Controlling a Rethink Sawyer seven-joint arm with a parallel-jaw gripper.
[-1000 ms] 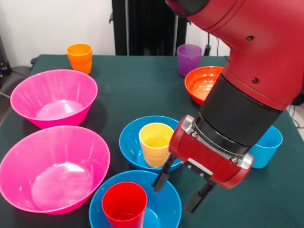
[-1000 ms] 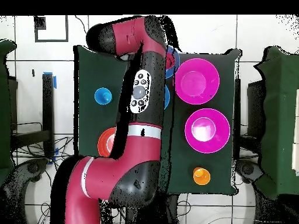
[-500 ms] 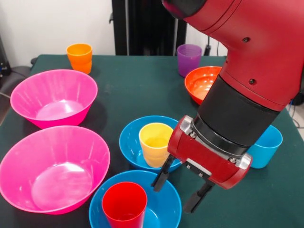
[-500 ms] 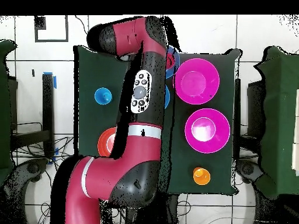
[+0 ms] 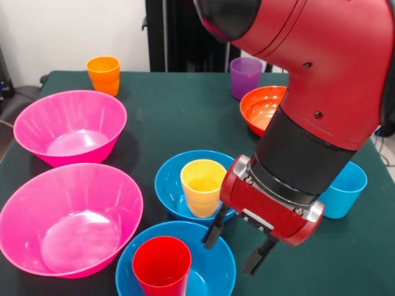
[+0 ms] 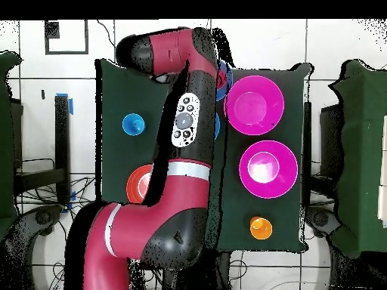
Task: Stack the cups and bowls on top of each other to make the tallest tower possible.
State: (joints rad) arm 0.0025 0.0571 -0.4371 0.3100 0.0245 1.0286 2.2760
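My gripper (image 5: 237, 250) hangs with its two black fingers (image 5: 215, 227) spread apart and nothing between them; it touches no object. In the front view it sits above the right rim of the nearest blue bowl (image 5: 213, 262), which holds the red cup (image 5: 162, 267) upright at its left side. Just behind that bowl stands the second blue bowl (image 5: 170, 182) with the yellow cup (image 5: 202, 186) upright inside it; my left finger shows just beside this cup, but contact cannot be confirmed. The light blue cup (image 5: 346, 188) stands on the table (image 5: 179, 117) behind my wrist and is partly covered by it. The orange-red bowl (image 5: 262, 108) is likewise cut off by my forearm, with the purple cup (image 5: 245, 76) just behind it. Two pink bowls (image 5: 71, 126) sit side by side at the left, and the orange cup (image 5: 103, 74) stands at the far left corner. From overhead my arm (image 6: 181, 136) hides both blue bowls and the gripper itself; only slivers of blue show at its edge.
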